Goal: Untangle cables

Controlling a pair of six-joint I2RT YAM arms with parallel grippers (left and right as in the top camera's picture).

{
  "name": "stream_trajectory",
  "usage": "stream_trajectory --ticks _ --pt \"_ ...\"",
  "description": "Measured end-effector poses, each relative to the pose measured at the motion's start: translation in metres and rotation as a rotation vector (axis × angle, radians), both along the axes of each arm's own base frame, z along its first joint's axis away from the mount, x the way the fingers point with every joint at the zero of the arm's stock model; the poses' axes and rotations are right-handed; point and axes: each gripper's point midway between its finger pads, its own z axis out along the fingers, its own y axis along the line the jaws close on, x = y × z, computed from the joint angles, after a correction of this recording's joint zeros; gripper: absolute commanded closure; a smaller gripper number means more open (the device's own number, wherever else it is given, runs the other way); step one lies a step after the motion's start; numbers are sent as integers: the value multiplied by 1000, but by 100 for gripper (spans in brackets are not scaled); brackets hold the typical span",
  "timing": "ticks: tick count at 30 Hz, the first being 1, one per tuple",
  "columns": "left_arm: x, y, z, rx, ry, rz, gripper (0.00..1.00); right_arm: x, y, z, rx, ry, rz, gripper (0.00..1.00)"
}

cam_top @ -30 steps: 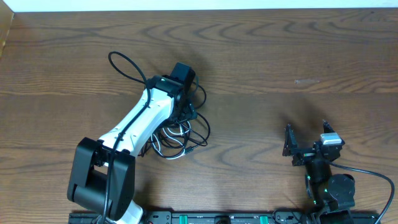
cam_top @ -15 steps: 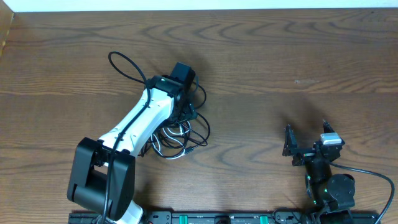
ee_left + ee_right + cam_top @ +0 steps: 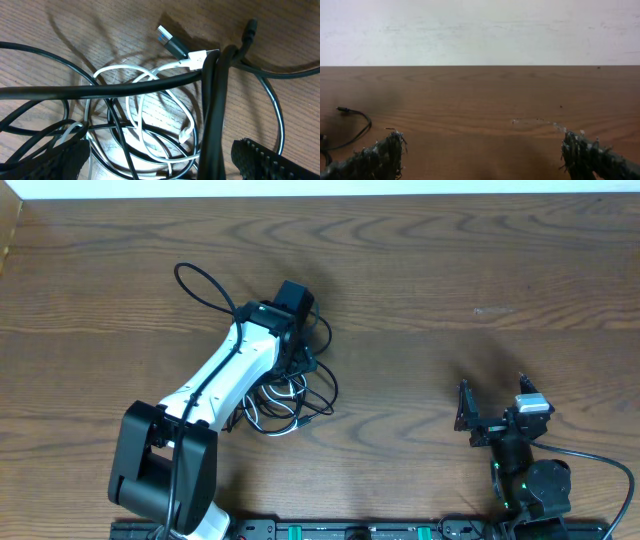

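Note:
The cables lie in a tangle (image 3: 290,398) on the wooden table, partly under my left arm. In the left wrist view a short white cable (image 3: 134,102) coils among thin black cables (image 3: 274,107), and a black USB plug with a blue insert (image 3: 172,42) lies beside them. My left gripper (image 3: 298,363) is open just above the tangle, its fingers (image 3: 165,162) on either side of the coils and holding nothing. My right gripper (image 3: 493,404) is open and empty near the front right, far from the tangle. In the right wrist view (image 3: 482,160) one black cable end (image 3: 355,116) shows at the left.
A thicker black cord (image 3: 125,90) crosses the left wrist view over the tangle, and a black cord loop (image 3: 200,280) arcs behind the left wrist. Another black cord (image 3: 600,465) runs from the right arm base. The table's far edge meets a white wall (image 3: 480,30).

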Motion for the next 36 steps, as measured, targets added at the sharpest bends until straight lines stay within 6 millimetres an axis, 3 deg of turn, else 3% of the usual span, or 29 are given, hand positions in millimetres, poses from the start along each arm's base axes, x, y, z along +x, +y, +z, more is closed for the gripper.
stream_trajectory --ticks 7,13,15,16,18,20,23,26,29,33,36 --pt "1 0 0 -1 -3 -5 2 0 0 0 0 0 0 1" --pt "25 -10 1 -42 -101 -6 2 0 0 0 0 0 0 1" --pt "31 -13 2 -54 -127 -6 21 0 0 0 0 0 0 1" --pt "32 -14 2 -55 -130 -8 37 0 0 0 0 0 0 1" --pt "31 -14 2 -62 -127 -3 53 0 0 0 0 0 0 1" --pt "32 -13 6 -62 -122 0 63 0 0 0 0 0 0 1" --pt "50 -14 27 -91 -174 19 71 0 0 0 0 0 0 1" --pt "70 -17 62 -139 -268 37 71 0 0 0 0 0 0 1" --pt "63 -13 85 -146 -281 56 61 0 0 0 0 0 0 1" --pt "33 4 78 -70 -170 103 61 0 0 0 0 0 0 1" --pt "21 14 70 -25 -130 141 60 0 0 0 0 0 0 1"
